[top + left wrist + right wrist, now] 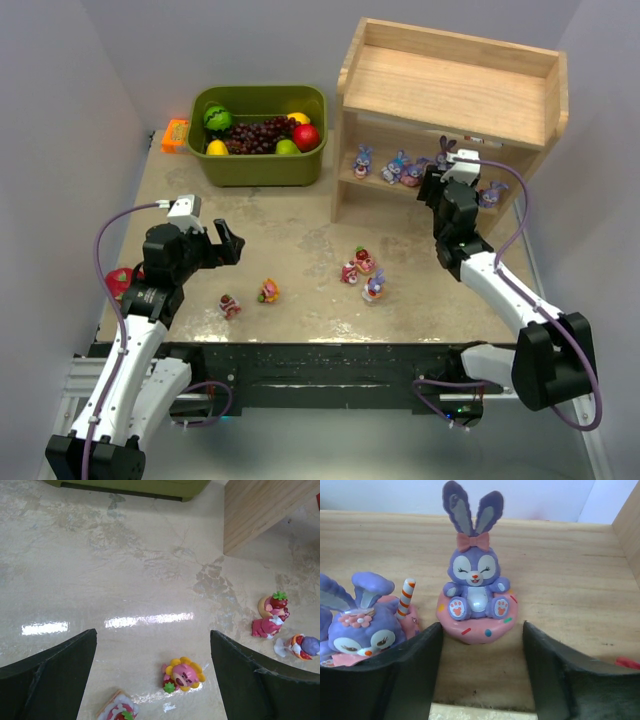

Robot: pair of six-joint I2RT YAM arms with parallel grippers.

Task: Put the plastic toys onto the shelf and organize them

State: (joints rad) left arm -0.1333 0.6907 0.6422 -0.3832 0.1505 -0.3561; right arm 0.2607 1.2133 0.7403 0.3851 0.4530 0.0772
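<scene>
The wooden shelf [450, 80] stands at the back right. Several blue-purple bunnies [398, 167] sit on its lower tier. My right gripper [432, 188] is open and empty at that tier's front edge. In the right wrist view its fingers [415, 650] flank the space just in front of a bunny on a pink donut base [476, 592]; another bunny [362, 625] is to the left. My left gripper [232, 243] is open and empty above the table. A flower-topped bear [184, 674] lies below and between its fingers. Three toys [361, 270] cluster mid-table, and another toy [229, 305] lies front left.
An olive-green bin [260, 135] of fake fruit stands at the back left, with an orange object [174, 135] beside it. A pink dragon fruit [122, 280] lies by the left arm. The shelf's side board [260, 510] shows in the left wrist view.
</scene>
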